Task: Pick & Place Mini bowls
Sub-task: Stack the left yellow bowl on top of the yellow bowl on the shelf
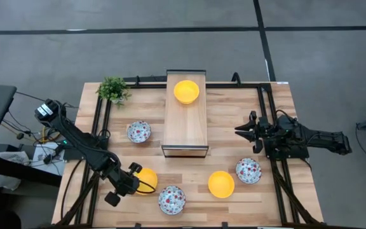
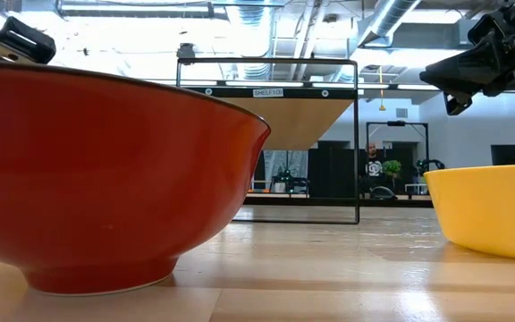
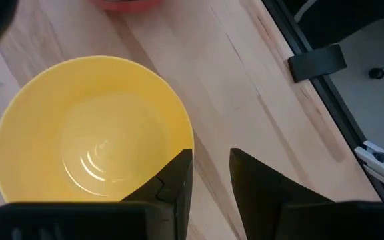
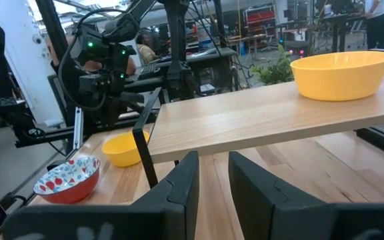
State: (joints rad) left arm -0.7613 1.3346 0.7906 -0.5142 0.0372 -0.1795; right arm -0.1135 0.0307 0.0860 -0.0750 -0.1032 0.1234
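Note:
Six mini bowls show in the high view. One yellow bowl (image 1: 186, 91) stands on a raised wooden shelf (image 1: 186, 127). Another yellow (image 1: 221, 184) and three patterned ones (image 1: 138, 131) (image 1: 171, 199) (image 1: 248, 170) rest on the table. My left gripper (image 1: 134, 181) (image 3: 211, 153) is at the third yellow bowl (image 1: 149, 180) (image 3: 92, 140), near its rim. It is narrowly open, with one finger over the bowl's inside and one outside. My right gripper (image 1: 239, 130) (image 4: 212, 157) waits narrowly open over the table's right part. My left gripper comes at the yellow bowl's rim (image 3: 189, 143) slanting from above. One finger (image 3: 175, 177) covers the rim, so I cannot tell whether it touches. The bowl sits upright on the table.
A small green plant (image 1: 113, 89) stands at the far left corner. Black frame rails (image 1: 269, 108) run along the table's edges. In the low view the nearest patterned bowl (image 2: 105, 179) fills the left half, and a person (image 2: 375, 161) stands far behind.

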